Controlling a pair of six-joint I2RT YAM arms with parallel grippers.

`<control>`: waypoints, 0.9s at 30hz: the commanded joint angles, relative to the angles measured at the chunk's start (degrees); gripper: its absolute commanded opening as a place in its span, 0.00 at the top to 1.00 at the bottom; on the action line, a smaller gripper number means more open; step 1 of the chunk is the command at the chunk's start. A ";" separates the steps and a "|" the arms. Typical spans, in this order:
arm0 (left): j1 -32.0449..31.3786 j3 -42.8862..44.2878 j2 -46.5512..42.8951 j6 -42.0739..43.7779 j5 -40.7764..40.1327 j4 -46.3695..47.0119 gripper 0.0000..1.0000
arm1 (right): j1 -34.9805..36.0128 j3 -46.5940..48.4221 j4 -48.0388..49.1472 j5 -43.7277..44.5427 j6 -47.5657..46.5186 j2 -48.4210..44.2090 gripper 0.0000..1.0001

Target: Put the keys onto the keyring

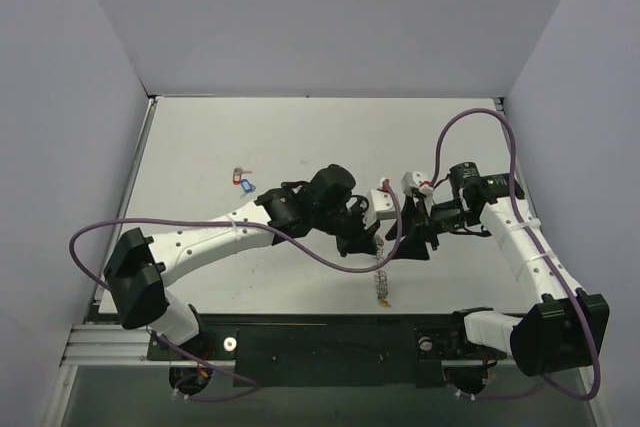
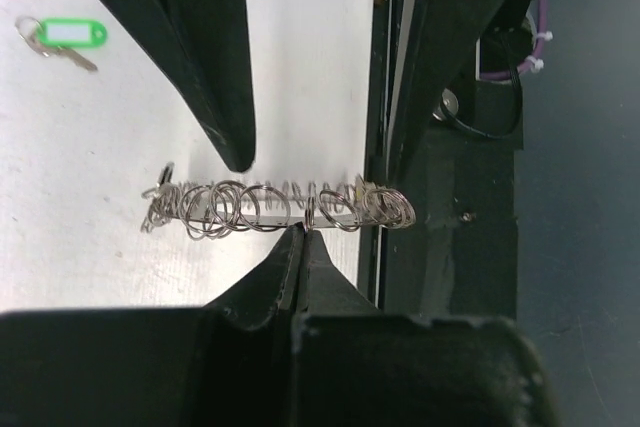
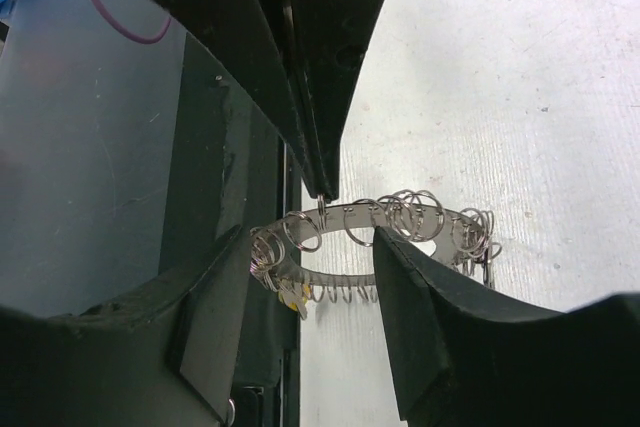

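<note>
The keyring (image 2: 280,205) is a silvery ring fringed with small metal loops, held edge-on above the table's near edge. My left gripper (image 2: 302,232) is shut, its tips pinching one small loop of the ring. In the right wrist view the keyring (image 3: 400,217) shows a yellow tag (image 3: 292,295) on its near left side. My right gripper (image 3: 310,237) is open, its fingers either side of the ring's near part and holding nothing. A green-tagged key (image 2: 65,37) lies on the table. Red- and blue-tagged keys (image 1: 243,181) lie at the left middle. From above the keyring (image 1: 380,282) hangs below both grippers.
The black base rail (image 1: 330,342) runs along the table's near edge right beside the ring. Purple cables (image 1: 330,259) loop off both arms. White walls close in the table at back and sides.
</note>
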 commanded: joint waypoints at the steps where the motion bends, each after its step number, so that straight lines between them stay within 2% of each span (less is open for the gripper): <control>1: -0.32 4.62 0.37 1.20 2.07 -4.41 1.00 | -0.95 0.31 -1.77 -3.73 -0.45 -1.18 0.52; 15: -0.41 6.29 1.07 -0.21 2.43 -4.32 1.00 | 2.03 -1.88 -1.86 -4.35 -2.73 -0.04 0.52; 20: -0.32 6.82 1.78 -1.52 2.07 -3.80 1.00 | 3.18 -1.18 -1.77 -3.20 -3.00 0.84 0.74; 27: -0.32 7.08 2.04 -2.31 2.33 -3.00 1.00 | 3.88 -1.44 -1.34 -2.50 -3.61 1.36 0.75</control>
